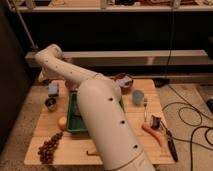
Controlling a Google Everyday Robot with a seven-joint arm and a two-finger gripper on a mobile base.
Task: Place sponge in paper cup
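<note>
Well, my gripper (44, 76) hangs over the far left corner of the table (35, 125), mostly hidden behind my arm (100, 115), so I cannot tell its state. The sponge (53, 89) lies just beside it, and a metal cup (50, 103) sits nearer the camera.

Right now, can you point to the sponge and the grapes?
sponge (53, 89), camera view, on its top face.
grapes (48, 147), camera view, on the middle of the bunch.
gripper, camera view, no point: hidden behind the white arm (107, 120).
</note>
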